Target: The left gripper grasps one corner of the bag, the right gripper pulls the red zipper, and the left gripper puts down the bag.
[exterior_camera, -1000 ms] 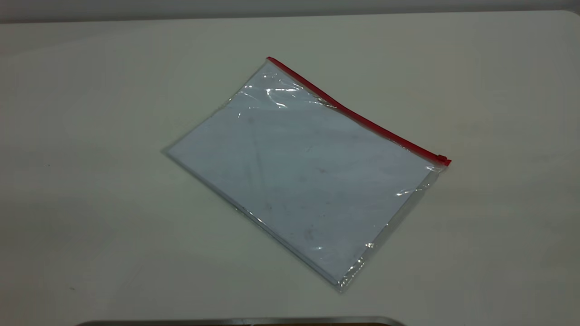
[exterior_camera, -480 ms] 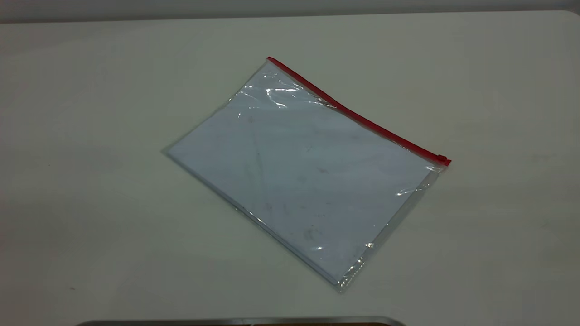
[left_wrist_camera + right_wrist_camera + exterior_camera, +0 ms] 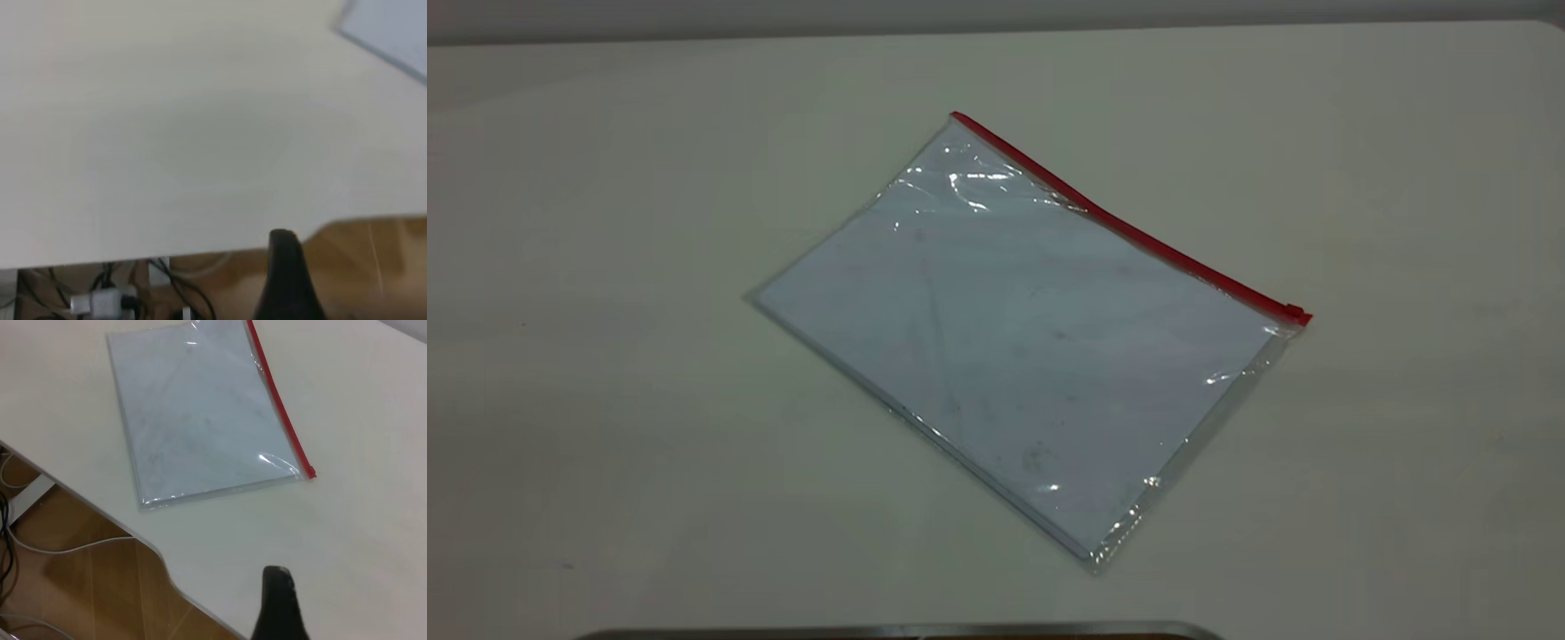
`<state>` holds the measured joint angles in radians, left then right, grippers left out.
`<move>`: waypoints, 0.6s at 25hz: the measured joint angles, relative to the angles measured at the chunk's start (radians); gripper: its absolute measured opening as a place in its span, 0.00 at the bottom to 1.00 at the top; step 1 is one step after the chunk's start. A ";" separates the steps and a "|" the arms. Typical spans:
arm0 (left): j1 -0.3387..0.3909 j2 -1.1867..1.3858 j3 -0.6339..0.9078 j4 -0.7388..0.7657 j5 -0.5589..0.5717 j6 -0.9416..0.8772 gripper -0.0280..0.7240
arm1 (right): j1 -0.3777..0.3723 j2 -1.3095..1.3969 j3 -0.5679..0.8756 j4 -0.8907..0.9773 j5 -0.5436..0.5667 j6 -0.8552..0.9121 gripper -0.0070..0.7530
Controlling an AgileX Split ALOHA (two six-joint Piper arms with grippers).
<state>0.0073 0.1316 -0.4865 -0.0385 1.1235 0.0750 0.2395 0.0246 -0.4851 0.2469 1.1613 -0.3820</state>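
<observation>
You see the white table [image 3: 605,356] filling the exterior view, and the bag [image 3: 1014,347] lies flat on it near the middle, turned at an angle. It is a clear pouch with white paper inside. The red zipper [image 3: 1129,233] runs along the long edge on the far right side, and its small slider [image 3: 1292,312] sits at the end nearest the right side of the table. The corner of the bag [image 3: 1285,331] at that end rests on the table, and nothing touches it.

No arm appears in the exterior view. In the left wrist view only one dark fingertip of the left gripper [image 3: 287,280] shows, over the table edge, well apart from the bag. In the right wrist view one fingertip of the right gripper [image 3: 280,603] shows too, above the table and apart from the pouch. For both grippers you cannot tell if the fingers are apart or together, because only a single tip seems to be visible.
</observation>
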 joint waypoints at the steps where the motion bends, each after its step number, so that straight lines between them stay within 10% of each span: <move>1: 0.010 -0.020 0.000 0.002 0.000 -0.007 0.82 | 0.000 0.000 0.000 0.000 0.000 0.000 0.78; 15: 0.018 -0.150 0.000 0.003 0.009 -0.035 0.82 | 0.000 0.000 0.000 0.000 0.000 0.000 0.78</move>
<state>0.0257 -0.0186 -0.4865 -0.0354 1.1324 0.0403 0.2395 0.0246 -0.4851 0.2469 1.1613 -0.3820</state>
